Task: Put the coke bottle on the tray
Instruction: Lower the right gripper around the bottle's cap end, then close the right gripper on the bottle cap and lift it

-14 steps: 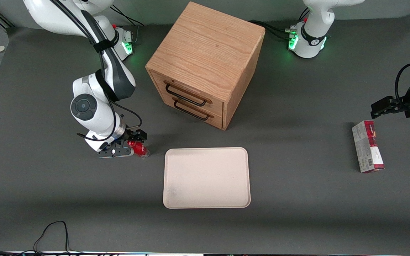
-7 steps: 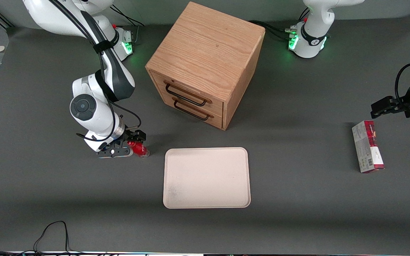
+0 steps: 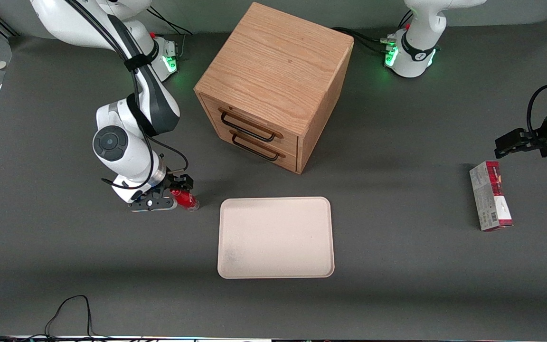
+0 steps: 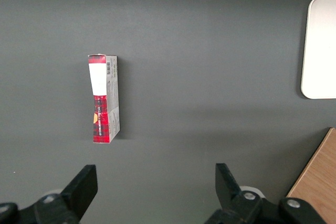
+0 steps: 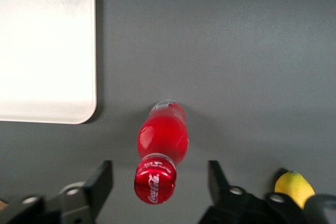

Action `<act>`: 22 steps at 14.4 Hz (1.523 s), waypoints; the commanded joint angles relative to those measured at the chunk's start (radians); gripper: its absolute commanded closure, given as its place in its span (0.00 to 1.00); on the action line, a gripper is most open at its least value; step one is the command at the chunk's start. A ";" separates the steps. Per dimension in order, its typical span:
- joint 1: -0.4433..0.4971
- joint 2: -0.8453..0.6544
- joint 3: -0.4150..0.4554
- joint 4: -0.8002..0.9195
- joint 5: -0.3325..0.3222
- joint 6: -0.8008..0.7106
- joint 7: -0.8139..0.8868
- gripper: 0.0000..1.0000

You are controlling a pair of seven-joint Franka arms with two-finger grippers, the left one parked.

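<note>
The coke bottle [image 3: 187,199] is a tiny red bottle with a red cap and clear base. It stands on the dark table beside the tray [image 3: 276,237], toward the working arm's end. The tray is large, flat, cream-white and has nothing on it. My right gripper [image 3: 178,192] is low over the bottle. In the right wrist view the gripper [image 5: 159,183] is open, with one finger on each side of the bottle's [image 5: 163,136] cap and a gap to each. The tray's corner [image 5: 47,45] shows there too.
A wooden two-drawer cabinet [image 3: 273,85] stands farther from the front camera than the tray. A small yellow lemon-like object [image 5: 294,187] lies close beside the gripper. A red-and-grey carton [image 3: 490,195] lies toward the parked arm's end, also in the left wrist view [image 4: 104,100].
The right arm's wrist has shifted very slightly. The gripper stays open around the bottle, and the bottle has not moved.
</note>
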 commanded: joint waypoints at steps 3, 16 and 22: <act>0.009 0.010 -0.004 0.014 0.007 0.010 0.020 0.85; 0.008 -0.010 -0.009 0.548 0.009 -0.590 0.008 0.99; 0.011 0.004 0.000 0.744 0.010 -0.761 0.008 1.00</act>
